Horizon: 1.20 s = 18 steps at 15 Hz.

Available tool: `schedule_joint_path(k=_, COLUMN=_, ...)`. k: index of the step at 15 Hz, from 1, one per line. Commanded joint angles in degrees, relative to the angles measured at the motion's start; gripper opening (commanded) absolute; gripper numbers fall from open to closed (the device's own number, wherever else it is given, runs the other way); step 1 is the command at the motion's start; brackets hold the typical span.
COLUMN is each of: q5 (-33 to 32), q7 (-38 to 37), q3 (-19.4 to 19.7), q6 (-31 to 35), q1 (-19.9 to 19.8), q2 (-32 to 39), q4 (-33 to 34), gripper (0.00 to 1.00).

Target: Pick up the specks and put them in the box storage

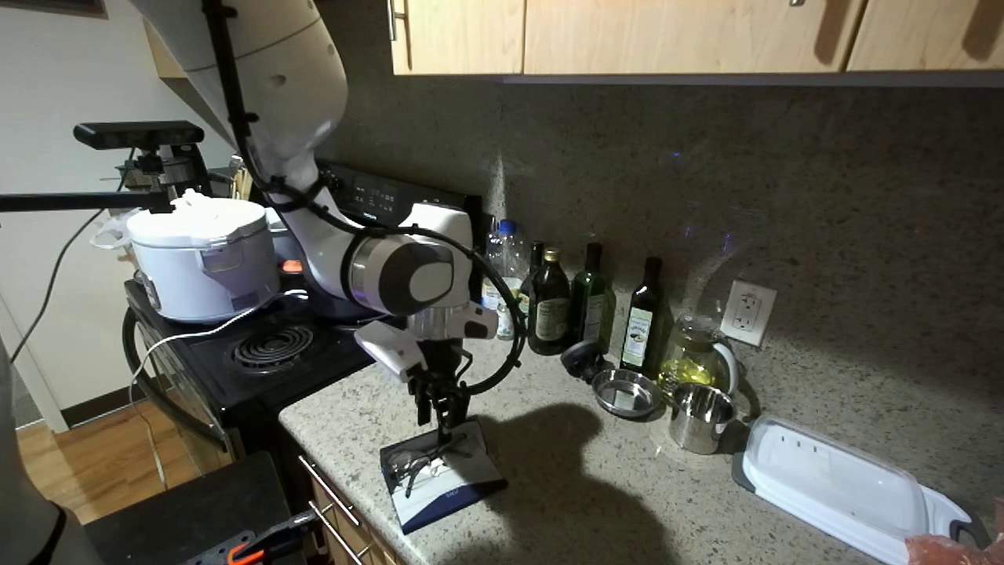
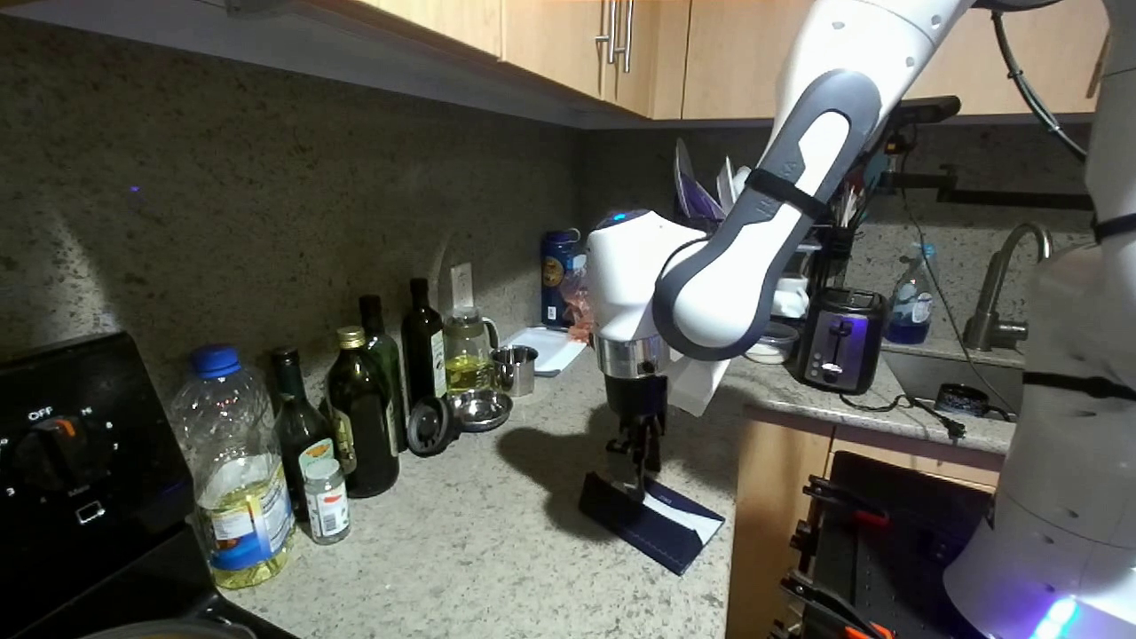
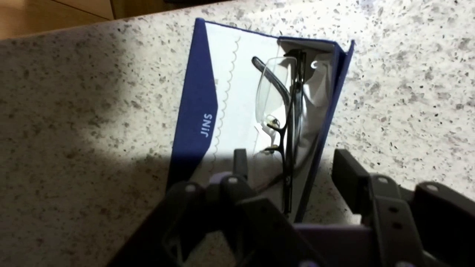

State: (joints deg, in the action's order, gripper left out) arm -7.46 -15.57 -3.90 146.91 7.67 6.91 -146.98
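Your gripper (image 3: 291, 163) stands with its jaws apart, nothing pinched between them. The glasses (image 3: 284, 129) lie in the open case (image 3: 233, 96), toward its right side in the wrist view, with 1 earpiece (image 3: 272, 79) poking left over the pale lining. Lift crookedly and a fingertip (image 3: 240, 162) may hook the frame and drag it out; squeeze here and you would likely catch the case's wall too. Folding the navy flap (image 3: 196, 107) over that loose earpiece could bend it. Along the far side of the counter (image 1: 337, 424), the jug (image 1: 689, 357) holds yellow liquid; at left in an exterior view, so does the blue-capped bottle (image 2: 238, 466).
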Motion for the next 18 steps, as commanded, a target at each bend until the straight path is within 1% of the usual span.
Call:
schedule_joint_path(k=1, q5=-2.18, q7=-4.15, q3=-0.26, q6=-0.19, q1=0.85, q2=-6.36, q4=-3.78, gripper=0.75)
schedule_joint_path(k=2, q5=-2.73, q7=-4.87, q3=-0.54, q6=-0.45, q1=0.93, q2=-7.49, q4=-4.22, gripper=0.75)
schedule_joint_path(k=3, q5=-3.04, q7=-5.47, q3=-0.93, q6=-0.72, q1=0.96, q2=-8.54, q4=-4.57, gripper=0.74)
schedule_joint_path(k=5, q5=-3.07, q7=-5.59, q3=-1.89, q6=-1.17, q1=0.96, q2=-10.27, q4=-5.07, gripper=0.75)
schedule_joint_path(k=7, q5=-2.09, q7=-4.37, q3=-3.11, q6=-2.26, q1=1.07, q2=-11.20, q4=-4.82, gripper=0.85)
schedule_joint_path(k=9, q5=-1.52, q7=-3.73, q3=-4.18, q6=-2.96, q1=1.34, q2=-11.80, q4=-4.62, gripper=0.98)
schedule_joint_path(k=11, q5=-0.60, q7=-2.86, q3=-5.29, q6=-4.22, q1=1.88, q2=-11.95, q4=-3.89, gripper=1.00)
schedule_joint_path(k=14, q5=0.88, q7=-1.60, q3=-6.65, q6=-5.09, q1=2.76, q2=-12.58, q4=-3.57, gripper=1.00)
schedule_joint_path(k=15, q5=2.69, q7=-0.20, q3=-7.11, q6=-5.44, q1=3.29, q2=-12.84, q4=-3.43, gripper=1.00)
schedule_joint_path(k=18, q5=5.50, q7=2.55, q3=-8.06, q6=-5.93, q1=4.49, q2=-13.93, q4=-3.19, gripper=1.00)
